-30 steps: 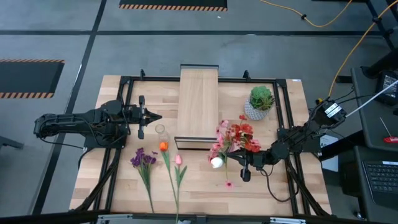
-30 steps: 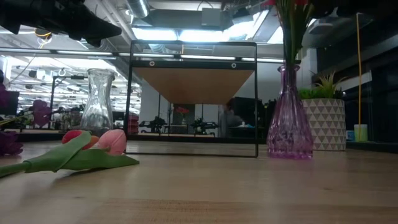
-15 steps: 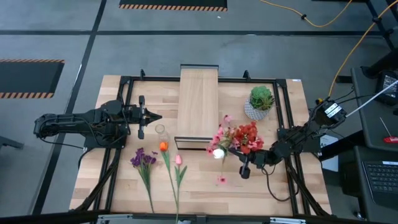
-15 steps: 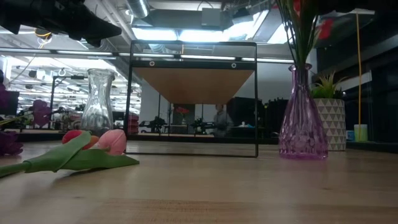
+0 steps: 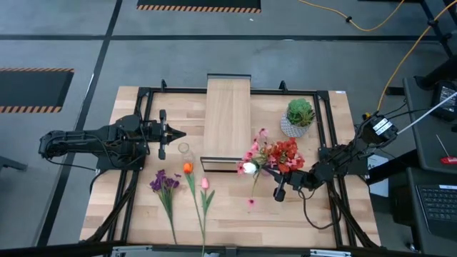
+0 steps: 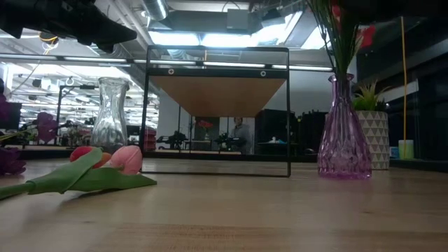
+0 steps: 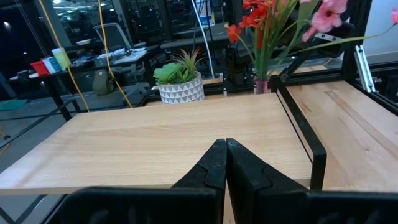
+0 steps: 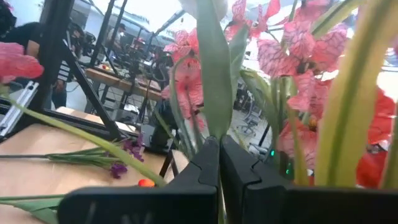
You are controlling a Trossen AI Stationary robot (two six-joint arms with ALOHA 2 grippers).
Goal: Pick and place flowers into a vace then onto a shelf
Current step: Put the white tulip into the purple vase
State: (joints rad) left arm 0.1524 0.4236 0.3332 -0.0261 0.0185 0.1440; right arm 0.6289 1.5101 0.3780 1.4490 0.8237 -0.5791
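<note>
A purple glass vase (image 6: 344, 133) stands upright on the table, right of the shelf's near end. It holds pink and red blooms (image 5: 275, 157) and a white bud (image 5: 248, 168). One long stem leans toward the near edge and ends in a pink blossom (image 5: 250, 203). My right gripper (image 5: 277, 193) is among the stems above the vase, shut on greenery. A purple cluster (image 5: 164, 182), an orange tulip (image 5: 188, 168) and a pink tulip (image 5: 205, 183) lie flat on the table. The light-wood shelf (image 5: 227, 118) stands at the middle. My left gripper (image 5: 173, 133) hovers shut, left of the shelf. My right gripper (image 8: 219, 146) pinches a broad green leaf or stem (image 8: 211, 118) of the bunch between its two fingers, coming roughly level from the table's right. Which flower it belongs to I cannot tell. The greenery rises upright past the fingers, and the bunch stays in the standing vase.
An empty clear glass vase (image 5: 184, 148) stands between my left gripper and the shelf. A round green plant in a white patterned pot (image 5: 298, 118) sits at the far right. Black frame rails (image 5: 325, 143) run along both sides of the table. Bare wood (image 5: 300, 221) lies near the front right.
My right gripper has moved toward the far edge and slightly left, staying shut. The bunch swung with it: the white bud and the leaning pink blossom shifted toward the far edge. The purple vase slid a little toward the table's right, still upright on the table.
</note>
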